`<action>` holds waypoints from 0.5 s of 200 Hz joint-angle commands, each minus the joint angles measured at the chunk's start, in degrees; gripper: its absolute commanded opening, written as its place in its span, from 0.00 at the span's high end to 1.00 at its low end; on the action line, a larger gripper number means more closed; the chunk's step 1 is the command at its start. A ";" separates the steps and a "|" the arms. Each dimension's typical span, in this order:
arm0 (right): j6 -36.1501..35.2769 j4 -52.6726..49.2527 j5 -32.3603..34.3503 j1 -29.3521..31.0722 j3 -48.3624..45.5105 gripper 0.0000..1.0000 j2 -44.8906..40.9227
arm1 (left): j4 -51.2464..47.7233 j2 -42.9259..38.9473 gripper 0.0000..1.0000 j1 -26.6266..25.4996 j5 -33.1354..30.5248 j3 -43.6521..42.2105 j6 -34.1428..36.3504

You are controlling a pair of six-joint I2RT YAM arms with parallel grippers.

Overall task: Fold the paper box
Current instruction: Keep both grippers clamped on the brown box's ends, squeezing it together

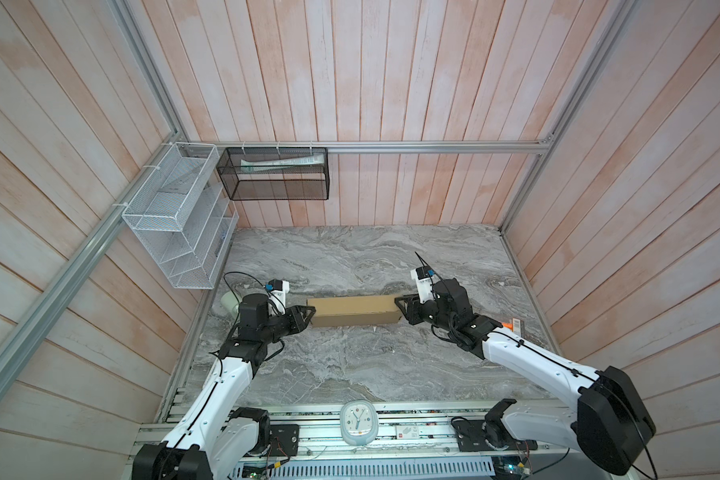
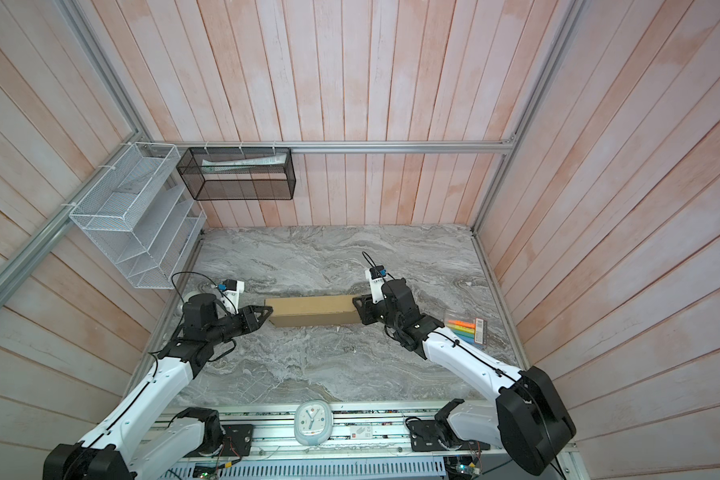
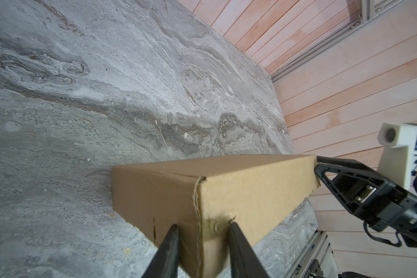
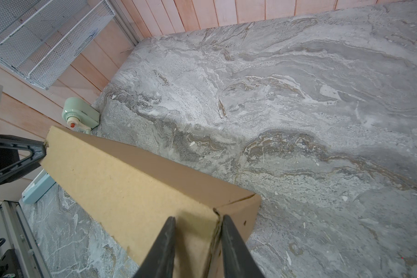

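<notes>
Basically folded already, both arms pinching the ends

Biggest thing first: the marble table (image 1: pixel 350 374), with the paper box (image 1: pixel 352 311) lying across its middle as a long, closed-up brown shape. I can't tell whether it's resting on the stone or lifted a hair. The left gripper (image 1: pixel 311 316) has the left end and the right gripper (image 1: pixel 399 308) has the right end. Both wrist views show the jaws partway closed with cardboard pinched between them.

My guess is it's late stage, squaring up or pressing the end flaps home. The next move needs an even squeeze from both sides and a gentle let-go, so nothing springs open.

View differences:
- **Left wrist view:** shows a ragged seam (image 3: pixel 196 204) down the corner and a small dent beside a finger (image 3: pixel 241 245). You can't see either from above.
- **Right wrist view:** catches a pale green gadget (image 4: pixel 81 115) by the wall.
- **A top view:** shows a pack of highlighters (image 2: pixel 466 328) near the right arm.
- **Both top views:** show a little clock (image 1: pixel 358 424) on the front rail.
</notes>
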 commanded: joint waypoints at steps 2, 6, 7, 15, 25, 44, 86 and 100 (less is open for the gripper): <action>0.77 -6.68 -8.01 3.76 -3.02 0.68 1.70 | -4.50 0.63 0.64 -3.09 5.28 -3.10 -1.17; 0.84 -6.89 -7.93 3.84 -3.03 0.68 1.60 | -4.33 0.65 0.64 -3.05 5.41 -3.25 -1.36; 0.87 -6.99 -7.88 3.84 -3.04 0.68 1.60 | -4.24 0.61 0.64 -3.04 5.43 -3.28 -1.37; 0.83 -7.19 -7.62 4.01 -3.21 0.68 1.30 | -3.88 0.66 0.64 -3.06 5.70 -3.62 -1.72; 1.02 -7.37 -7.40 4.19 -3.52 0.68 1.00 | -3.50 0.84 0.65 -3.12 5.98 -3.98 -2.04; 1.54 -7.02 -6.89 4.38 -4.63 0.68 0.46 | -2.64 0.86 0.65 -3.51 6.16 -5.06 -3.17; 2.37 -6.44 -6.83 5.67 -6.53 0.68 0.10 | -1.49 -0.17 0.65 -4.55 5.39 -6.99 -5.34; 2.52 -6.46 -6.73 6.07 -6.97 0.67 -0.14 | -1.85 -0.39 0.66 -4.70 5.19 -7.06 -5.35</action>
